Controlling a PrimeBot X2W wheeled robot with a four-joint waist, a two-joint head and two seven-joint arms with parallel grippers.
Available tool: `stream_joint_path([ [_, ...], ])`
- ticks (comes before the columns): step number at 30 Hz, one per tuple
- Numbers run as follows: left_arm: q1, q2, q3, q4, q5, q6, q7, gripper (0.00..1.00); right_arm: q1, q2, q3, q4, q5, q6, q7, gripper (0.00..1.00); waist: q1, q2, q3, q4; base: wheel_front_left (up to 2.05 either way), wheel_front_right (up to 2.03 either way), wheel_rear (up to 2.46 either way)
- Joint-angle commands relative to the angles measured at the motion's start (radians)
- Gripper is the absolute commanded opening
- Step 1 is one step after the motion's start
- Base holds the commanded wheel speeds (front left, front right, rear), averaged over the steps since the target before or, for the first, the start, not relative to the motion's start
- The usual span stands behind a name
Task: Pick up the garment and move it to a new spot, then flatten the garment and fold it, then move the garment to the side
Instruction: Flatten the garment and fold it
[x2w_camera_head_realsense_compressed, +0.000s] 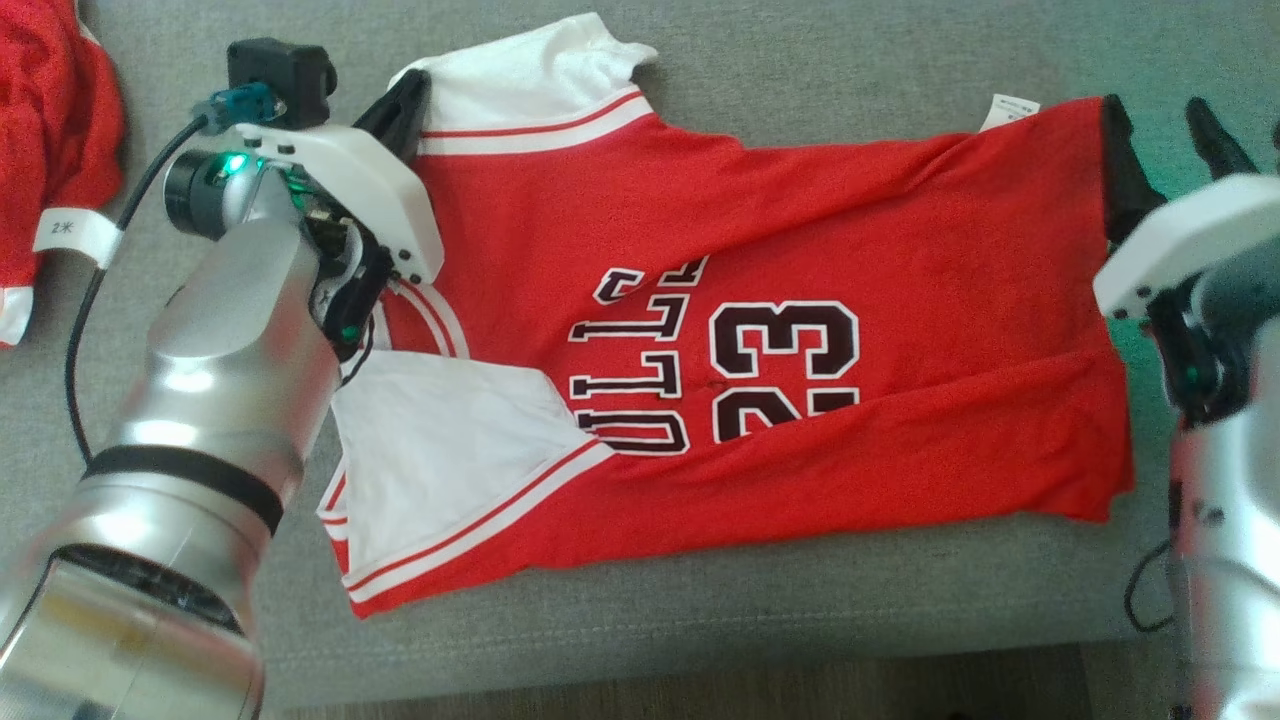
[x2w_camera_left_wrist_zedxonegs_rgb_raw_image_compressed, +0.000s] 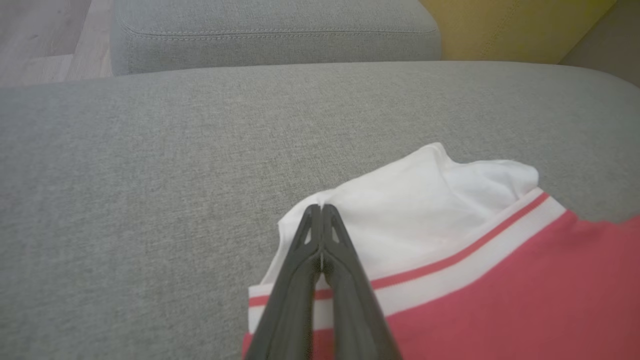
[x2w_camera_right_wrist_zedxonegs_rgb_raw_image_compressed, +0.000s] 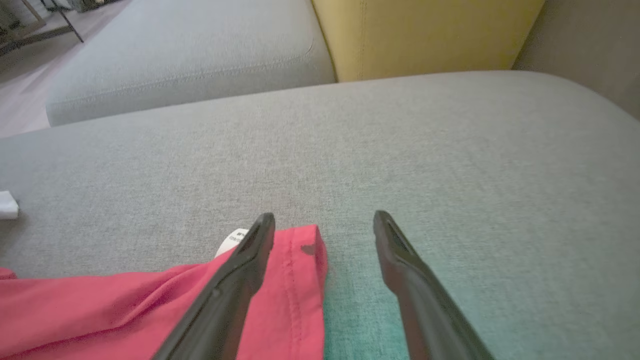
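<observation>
**Jersey flat on the grey cushion, one sleeve pinched**

A broad grey cushion (x2w_camera_head_realsense_compressed: 800, 590) carries the red jersey (x2w_camera_head_realsense_compressed: 760, 250), spread out number side up. Its white sleeves lie toward the robot's left and its hem toward the right. The head view takes in wood floor (x2w_camera_head_realsense_compressed: 700, 690) at the near edge and another red garment (x2w_camera_head_realsense_compressed: 50, 120) at far left. The right wrist view adds a second grey cushion (x2w_camera_right_wrist_zedxonegs_rgb_raw_image_compressed: 190, 55) and a yellow backrest (x2w_camera_right_wrist_zedxonegs_rgb_raw_image_compressed: 425, 35) beyond. The left gripper (x2w_camera_left_wrist_zedxonegs_rgb_raw_image_compressed: 321, 207) is pressed together on the white sleeve's edge. The right gripper (x2w_camera_right_wrist_zedxonegs_rgb_raw_image_compressed: 324, 220) stands apart at the hem corner, one finger over red cloth and the other over bare cushion.
</observation>
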Motion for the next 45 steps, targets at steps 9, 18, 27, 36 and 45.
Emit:
stream_joint_path([
  [9, -0.081, 0.039, -0.016, -0.020, -0.058, 0.001, -0.041, 0.00, -0.170, -0.033, 0.071, 0.224, 0.025, -0.001, 0.134, 0.41, 0.0000, 0.0000, 0.031, 0.017, 0.00, 0.00, 0.00],
  [18, -0.095, 0.060, -0.009, -0.046, -0.103, 0.001, -0.074, 0.00, -0.219, -0.045, 0.069, 0.226, 0.084, -0.001, 0.035, 0.00, 0.0000, 0.0000, 0.017, 0.030, 0.00, 0.00, 0.00],
  [27, -0.063, 0.108, 0.122, -0.212, -0.077, 0.010, -0.081, 0.00, -0.193, -0.051, 0.082, 0.150, 0.140, -0.001, -0.087, 0.00, 0.0000, 0.0000, 0.000, 0.045, 0.00, 0.00, 0.00],
  [36, 0.187, 0.119, 0.276, -0.478, -0.002, 0.027, -0.081, 0.00, -0.082, -0.051, 0.085, 0.099, 0.233, -0.001, -0.100, 0.00, 0.0000, 0.0000, -0.022, 0.052, 0.00, 0.00, 0.00],
  [45, 0.544, 0.087, 0.358, -0.775, 0.072, 0.041, -0.081, 0.00, 0.064, -0.057, 0.085, 0.003, 0.272, -0.001, -0.090, 0.00, 0.0000, 0.0000, -0.033, 0.075, 0.00, 0.00, 0.00],
])
